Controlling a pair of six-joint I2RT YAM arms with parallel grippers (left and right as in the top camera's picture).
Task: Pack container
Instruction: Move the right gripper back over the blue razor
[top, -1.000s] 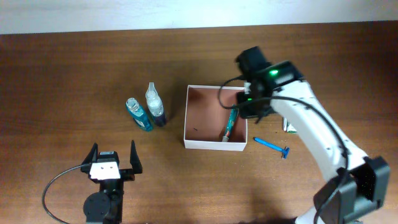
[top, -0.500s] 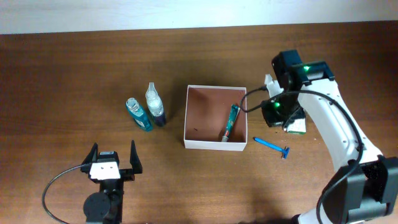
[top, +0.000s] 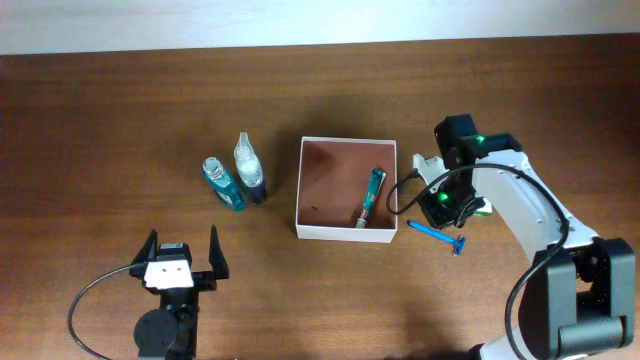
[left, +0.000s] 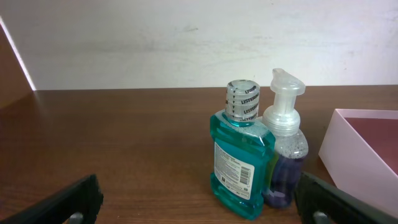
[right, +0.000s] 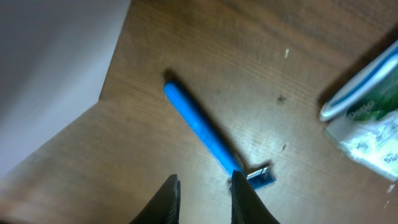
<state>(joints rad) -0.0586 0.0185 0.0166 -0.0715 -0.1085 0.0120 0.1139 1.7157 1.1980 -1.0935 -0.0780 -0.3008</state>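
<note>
Since the blue razor (right: 202, 132) lies flat on the table (top: 120, 120) just off the near right corner of the container (top: 345, 234), the right gripper (right: 205, 199) hangs low over it. It points straight down, its jaws parted only a little and nothing between them. One finger sits in front of the handle close to the razor's head; whether it touches I can't tell. To my eye the narrow gap suits so thin a handle, but the jaws would have to straddle it squarely. The container stands mid-table, open side up, with a green tube (top: 370, 196) lying inside along its right wall. A white and green packet (right: 367, 124) rests on the wood beyond the razor. Left of the container, a teal mouthwash bottle (left: 239, 158) and a clear pump bottle (left: 285, 155) stand upright, side by side and seemingly touching. The left gripper (top: 181, 252) is held well up near the front edge, level and aimed at them, splayed wide and empty, well short of both.
</note>
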